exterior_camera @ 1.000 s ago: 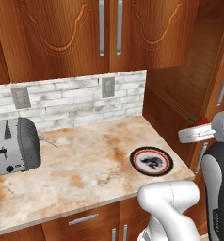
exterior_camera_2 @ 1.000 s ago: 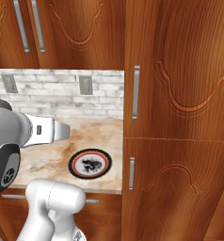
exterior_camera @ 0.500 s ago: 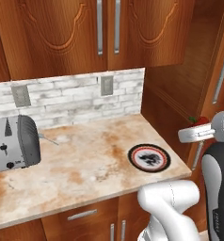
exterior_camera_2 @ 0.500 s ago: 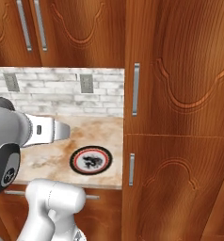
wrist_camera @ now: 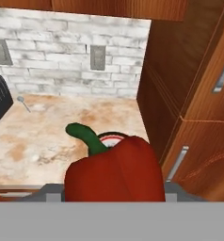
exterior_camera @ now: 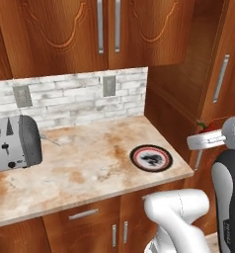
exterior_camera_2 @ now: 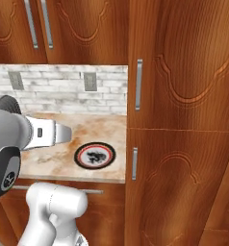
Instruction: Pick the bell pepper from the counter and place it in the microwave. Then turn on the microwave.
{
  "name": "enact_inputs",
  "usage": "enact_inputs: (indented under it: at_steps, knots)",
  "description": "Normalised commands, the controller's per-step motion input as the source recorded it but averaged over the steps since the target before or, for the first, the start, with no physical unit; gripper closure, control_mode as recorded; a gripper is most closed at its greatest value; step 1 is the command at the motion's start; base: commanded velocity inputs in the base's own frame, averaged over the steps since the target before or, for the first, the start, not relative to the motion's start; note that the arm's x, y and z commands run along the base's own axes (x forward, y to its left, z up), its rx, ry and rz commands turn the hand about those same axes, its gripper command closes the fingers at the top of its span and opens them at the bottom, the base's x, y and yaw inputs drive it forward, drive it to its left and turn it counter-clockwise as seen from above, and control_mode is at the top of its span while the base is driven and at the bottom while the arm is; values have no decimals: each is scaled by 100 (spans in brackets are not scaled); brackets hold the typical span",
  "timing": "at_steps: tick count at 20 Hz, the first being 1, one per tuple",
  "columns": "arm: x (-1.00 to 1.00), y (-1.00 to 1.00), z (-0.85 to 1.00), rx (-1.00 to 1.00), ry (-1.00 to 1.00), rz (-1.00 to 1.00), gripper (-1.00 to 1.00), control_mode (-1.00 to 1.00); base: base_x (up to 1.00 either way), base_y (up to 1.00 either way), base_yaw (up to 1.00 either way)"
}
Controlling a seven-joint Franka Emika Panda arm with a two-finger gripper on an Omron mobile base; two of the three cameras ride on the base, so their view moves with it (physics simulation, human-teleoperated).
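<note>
**Pepper held off the worktop's right end**

We see the bell pepper (wrist_camera: 115, 168) clamped in our end effector (exterior_camera: 204, 140), beyond the worktop (exterior_camera: 90, 163) edge beside tall cabinets (exterior_camera_2: 184, 120). Plate (exterior_camera: 151, 158) sits near that corner; toaster (exterior_camera: 13, 143) far left, open stone between.

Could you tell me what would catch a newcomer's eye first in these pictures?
The red bell pepper looms large in the hand view, held in the gripper off the counter's right end. Beyond it lies a red-rimmed dark plate near the counter's right edge, with a silver toaster far left.
</note>
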Motion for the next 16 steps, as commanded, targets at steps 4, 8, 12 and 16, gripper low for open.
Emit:
enact_inputs:
  at_steps: [4, 8, 12, 16]
  knots:
    - [0, 0, 0, 0, 0, 0, 100, 100, -53, -9, 0]
    - [0, 0, 0, 0, 0, 0, 100, 100, -59, -20, 0]
    - [0, 0, 0, 0, 0, 0, 100, 100, -58, -33, 1]
    - [0, 0, 0, 0, 0, 0, 100, 100, -44, -39, 2]
